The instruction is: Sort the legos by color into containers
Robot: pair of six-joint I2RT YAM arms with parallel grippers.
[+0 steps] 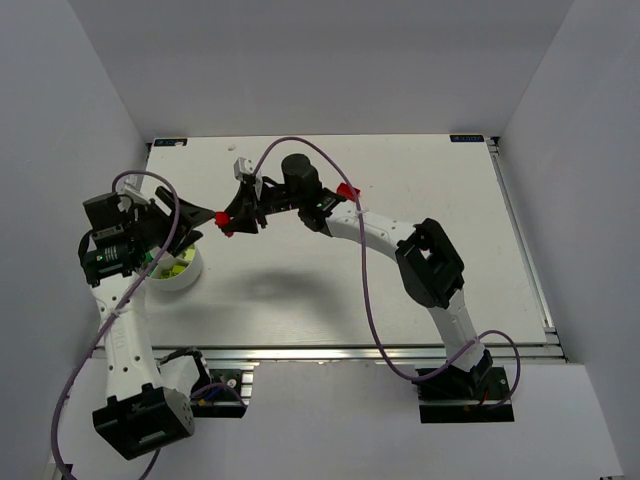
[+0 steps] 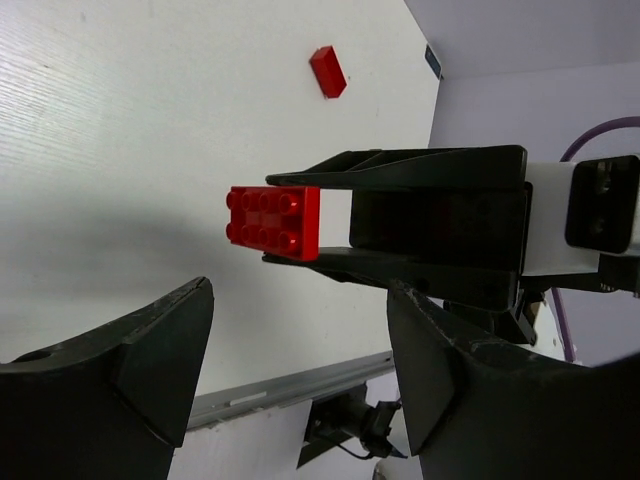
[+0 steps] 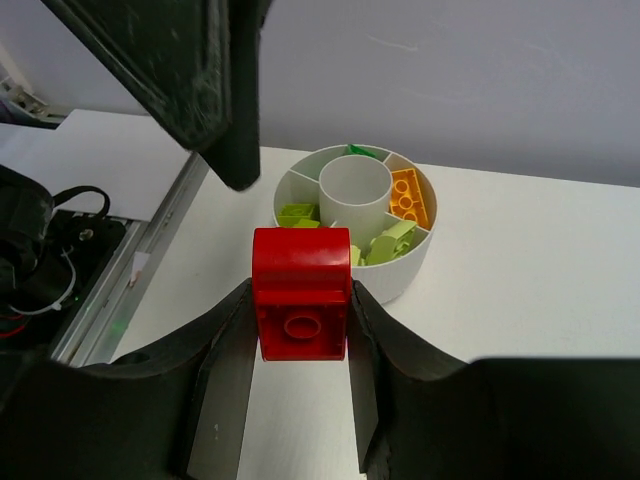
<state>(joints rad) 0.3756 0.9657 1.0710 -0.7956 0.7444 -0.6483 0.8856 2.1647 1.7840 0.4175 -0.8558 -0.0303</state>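
- The right claw point(image 3: 300, 287) is clamped on a red brick point(image 3: 300, 262), one black finger pressed on each of two opposite sides.
- The brick sticks out past the fingertips; the left wrist view shows its stud face, two rows of four.
- It hangs clear of the table point(image 1: 420, 170), left of centre and toward the far side, with the right arm stretched across from the right.
- The left claw point(image 2: 298, 300) stands wide open with nothing between its fingers, which frame the held brick from the left.
- In the top view the left claw sits over the white dish point(image 3: 405, 268), which rests on the table's left side, near the left arm.
- The held brick is to the right of the dish and a little farther back, not over it.
- The dish is round with a central tube and compartments around it.
- An orange brick point(image 3: 408, 195) lies in one compartment.
- Lime green bricks point(image 3: 297, 213) fill two compartments next to each other, on the side nearest the held brick.
- A dark green brick point(image 3: 360, 152) shows at the compartment farthest from the right wrist camera.
- A loose red brick point(image 2: 327, 72) lies flat on the table, well apart from the dish and beyond the right claw.
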